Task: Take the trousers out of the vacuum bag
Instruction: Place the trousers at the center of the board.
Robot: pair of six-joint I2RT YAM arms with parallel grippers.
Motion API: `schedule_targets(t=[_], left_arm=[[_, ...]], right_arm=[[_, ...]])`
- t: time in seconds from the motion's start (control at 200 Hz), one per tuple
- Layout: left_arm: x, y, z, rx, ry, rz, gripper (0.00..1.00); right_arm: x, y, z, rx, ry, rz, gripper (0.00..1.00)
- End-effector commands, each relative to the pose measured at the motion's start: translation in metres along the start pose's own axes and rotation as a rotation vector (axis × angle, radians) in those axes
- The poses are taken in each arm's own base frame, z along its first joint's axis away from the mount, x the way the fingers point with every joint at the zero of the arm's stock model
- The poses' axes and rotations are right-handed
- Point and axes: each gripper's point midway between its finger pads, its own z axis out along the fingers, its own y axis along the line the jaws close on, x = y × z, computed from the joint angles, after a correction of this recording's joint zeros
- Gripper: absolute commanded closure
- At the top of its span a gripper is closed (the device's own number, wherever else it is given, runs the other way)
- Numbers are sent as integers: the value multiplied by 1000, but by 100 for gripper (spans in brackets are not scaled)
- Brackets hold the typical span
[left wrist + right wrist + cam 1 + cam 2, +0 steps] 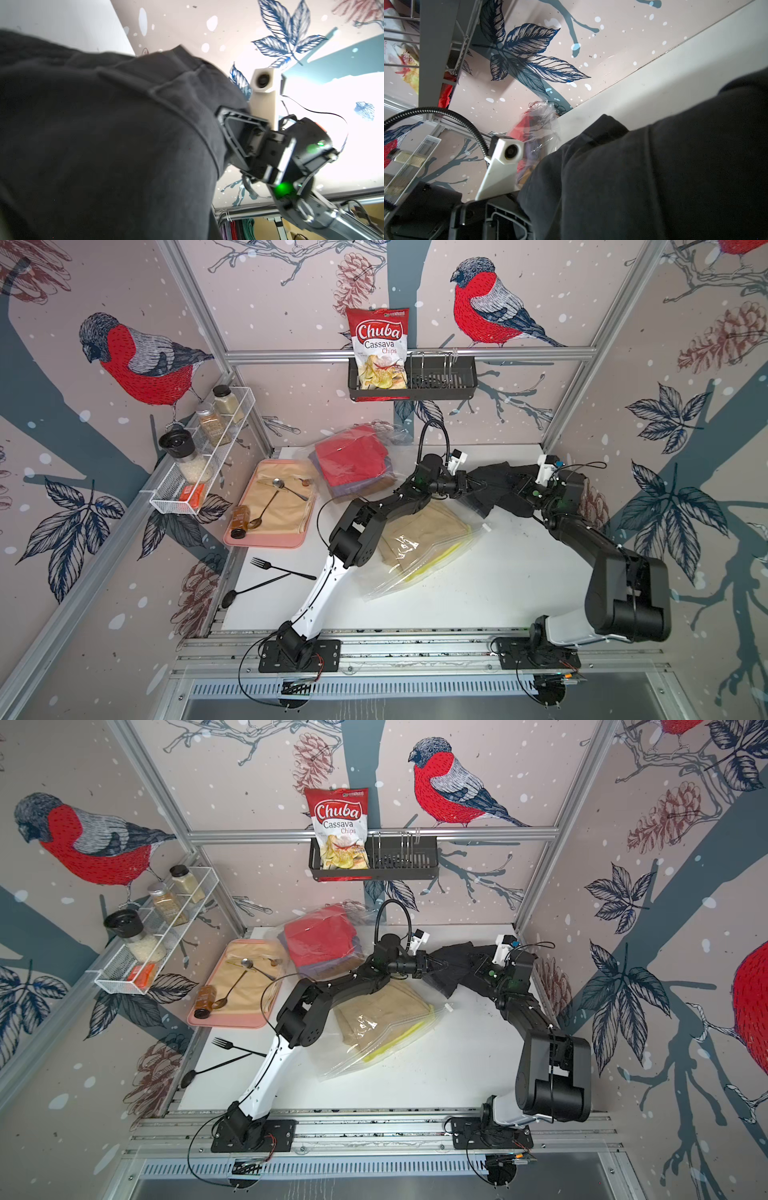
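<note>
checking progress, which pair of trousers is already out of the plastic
The black trousers, held between left gripper and right gripper, free of plastic. The tan trousers and red trousers lie under clear plastic.

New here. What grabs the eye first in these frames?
The black trousers, held up between the shut left gripper and right gripper at the back right of the table. In front, a clear vacuum bag holds tan trousers; a red-and-white chips packet stands in the back-wall basket.
</note>
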Motion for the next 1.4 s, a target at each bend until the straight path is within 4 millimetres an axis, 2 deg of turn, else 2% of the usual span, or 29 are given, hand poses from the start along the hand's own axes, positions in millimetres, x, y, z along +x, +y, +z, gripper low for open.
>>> schedule_targets(t=[0.0, 0.215, 0.44, 0.46, 0.595, 0.88, 1.055, 1.261, 1.396], left_arm=[[-16, -25, -14, 31, -57, 104, 100], [-2, -32, -23, -7, -20, 104, 100], [20, -24, -36, -56, 15, 93, 100], [22, -25, -36, -57, 17, 94, 100], [36, -24, -37, -75, 47, 90, 100], [63, -11, -46, -144, 95, 79, 99], [84, -5, -45, -162, 136, 63, 98], [98, 3, -55, -244, 169, 68, 98], [99, 10, -60, -305, 183, 81, 98]], right_arm=[[-4, 6, -8, -12, -33, -48, 100], [21, 12, -23, -21, 4, -7, 100], [49, 5, -36, 12, 31, 69, 100], [47, 10, -40, 3, 20, 60, 100], [63, 10, -48, 13, 42, 95, 100], [107, -11, -64, 113, 99, 195, 100], [125, -27, -73, 182, 115, 226, 100], [144, -20, -78, 138, 156, 252, 100], [153, -16, -81, 125, 173, 262, 92]])
